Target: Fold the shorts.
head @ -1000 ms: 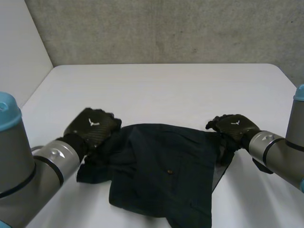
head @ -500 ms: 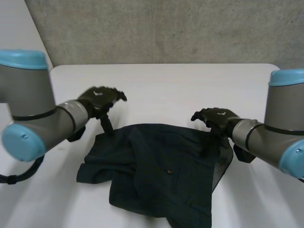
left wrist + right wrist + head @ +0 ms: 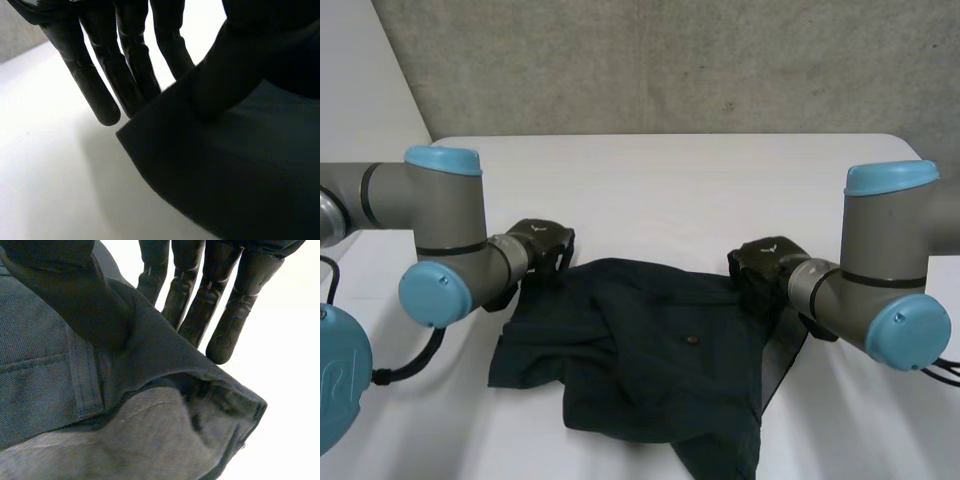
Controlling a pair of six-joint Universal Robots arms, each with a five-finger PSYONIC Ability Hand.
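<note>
The white counter [image 3: 670, 180] carries the dark shorts [image 3: 660, 370], which lie rumpled towards its near side, a small button [image 3: 692, 340] showing near their middle. The left hand [image 3: 542, 245] is at the far left corner of the cloth and the right hand [image 3: 760, 262] at the far right corner. In each wrist view the thumb presses on top of the fabric with the fingers [image 3: 125, 70] straight beneath it, so each hand pinches its corner, though how firmly the left one grips is hard to read.

To fold well, I would lift both corners together and level, keeping the far edge taut between the hands, then carry it evenly over the near edge so no slack bunches in the middle.

Half a second ago the left hand was raised and open above the cloth. Now both hands sit lower, close to the counter, and the arms have swung inward.
</note>
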